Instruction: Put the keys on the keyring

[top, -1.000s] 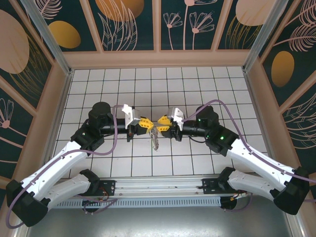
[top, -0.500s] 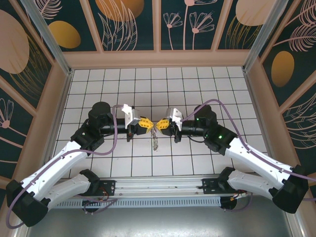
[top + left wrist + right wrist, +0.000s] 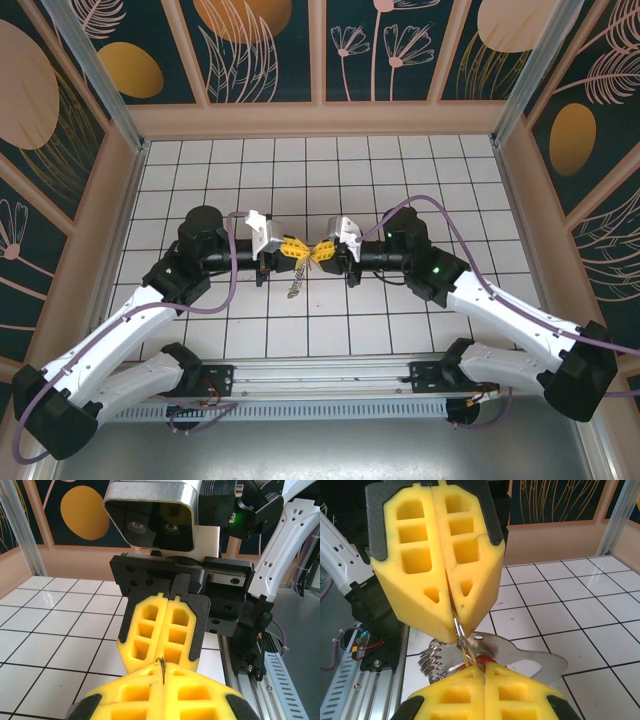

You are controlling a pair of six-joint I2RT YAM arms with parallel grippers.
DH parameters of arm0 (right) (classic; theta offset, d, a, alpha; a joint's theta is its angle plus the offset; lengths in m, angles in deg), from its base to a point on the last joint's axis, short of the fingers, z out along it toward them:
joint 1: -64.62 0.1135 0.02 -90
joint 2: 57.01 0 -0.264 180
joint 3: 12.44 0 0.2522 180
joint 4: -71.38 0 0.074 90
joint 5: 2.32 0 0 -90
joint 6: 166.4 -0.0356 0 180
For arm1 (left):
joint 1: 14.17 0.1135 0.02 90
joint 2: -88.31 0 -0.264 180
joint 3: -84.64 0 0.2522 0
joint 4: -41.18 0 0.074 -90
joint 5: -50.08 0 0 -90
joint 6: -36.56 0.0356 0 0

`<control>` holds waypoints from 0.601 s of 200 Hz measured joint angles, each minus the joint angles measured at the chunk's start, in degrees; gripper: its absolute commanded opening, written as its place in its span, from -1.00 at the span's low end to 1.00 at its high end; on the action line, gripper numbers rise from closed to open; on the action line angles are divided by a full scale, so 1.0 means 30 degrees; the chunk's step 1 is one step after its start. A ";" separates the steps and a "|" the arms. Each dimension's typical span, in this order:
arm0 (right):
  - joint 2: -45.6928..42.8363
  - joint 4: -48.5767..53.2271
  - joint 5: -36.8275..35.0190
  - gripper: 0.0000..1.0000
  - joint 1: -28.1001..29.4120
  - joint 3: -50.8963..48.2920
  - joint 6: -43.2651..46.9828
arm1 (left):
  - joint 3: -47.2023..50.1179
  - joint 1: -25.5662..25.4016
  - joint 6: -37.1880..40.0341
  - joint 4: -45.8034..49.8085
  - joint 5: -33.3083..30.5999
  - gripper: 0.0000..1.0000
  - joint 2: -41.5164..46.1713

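Observation:
My left gripper (image 3: 297, 248) and right gripper (image 3: 320, 250) meet tip to tip above the middle of the tiled table. Both are shut on a thin wire ring (image 3: 463, 641) of the keyring, which spans the short gap between them. In the left wrist view the wire (image 3: 161, 668) sticks out of my left gripper (image 3: 162, 674). A cluster of silver pieces (image 3: 294, 285) hangs below. In the right wrist view a flat silver plate (image 3: 525, 652) and coiled rings (image 3: 430, 658) hang behind my right gripper (image 3: 484, 666). The key's red head (image 3: 486, 658) peeks out just behind those fingertips.
White tiled floor (image 3: 450, 190) lies all around the grippers. Beige walls (image 3: 320, 118) with dark patterned panels enclose it. A metal rail (image 3: 320, 378) with both arm bases runs along the near edge.
My right gripper has moved left up to the left gripper and shut on the wire ring. The hanging silver cluster has swung left. The left gripper has stayed put.

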 measured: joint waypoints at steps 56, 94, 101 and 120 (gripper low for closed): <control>0.0372 -0.0364 0.0510 -1.00 -0.0058 0.0109 -0.0022 | 0.0000 0.0007 0.0000 -0.0015 0.0029 -1.00 0.0029; 0.0444 -0.0729 0.0976 -1.00 -0.0087 0.0109 -0.0102 | 0.0000 0.0007 -0.0073 -0.0102 0.0306 -1.00 0.0066; 0.0444 -0.0874 0.1100 -1.00 -0.0087 0.0109 -0.0160 | 0.0000 0.0007 -0.0109 -0.0189 0.0430 -1.00 0.0087; 0.0444 -0.1355 0.1581 -1.00 -0.0102 0.0109 -0.0335 | 0.0000 0.0044 -0.0262 -0.0539 0.0692 -1.00 0.0219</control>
